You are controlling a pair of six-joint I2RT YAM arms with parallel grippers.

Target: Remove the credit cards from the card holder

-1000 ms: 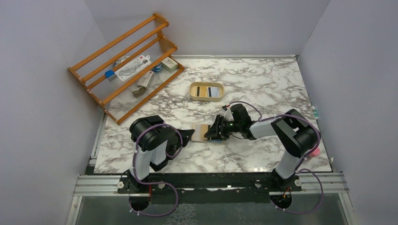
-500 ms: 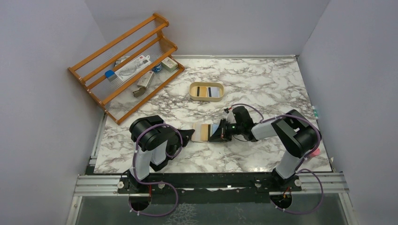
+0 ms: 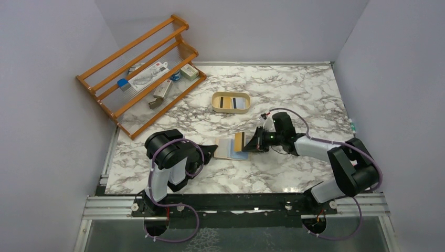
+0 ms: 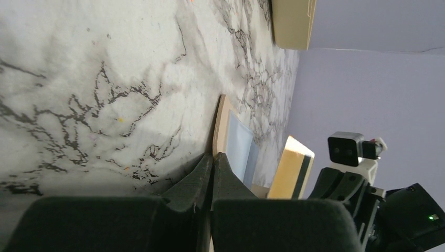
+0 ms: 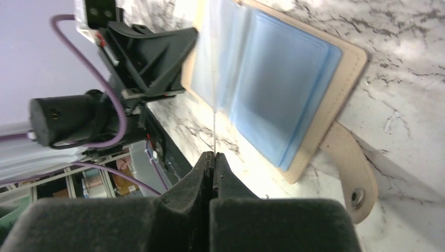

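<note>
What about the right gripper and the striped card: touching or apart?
Touching. The right wrist view shows the right gripper shut on the edge-on credit card.

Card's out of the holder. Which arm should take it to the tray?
Right. The right pincer is shut on the card, held above the open card holder. The left pincer is clamped on the holder's edge, pinning it down.

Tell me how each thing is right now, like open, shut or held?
card holder: open, lying flat on the table, one edge pinched.
credit card: held up on edge over the card holder.
left gripper: shut on the card holder's edge.
right gripper: shut on the credit card.
tray: sitting upright, cards lying inside.
</note>
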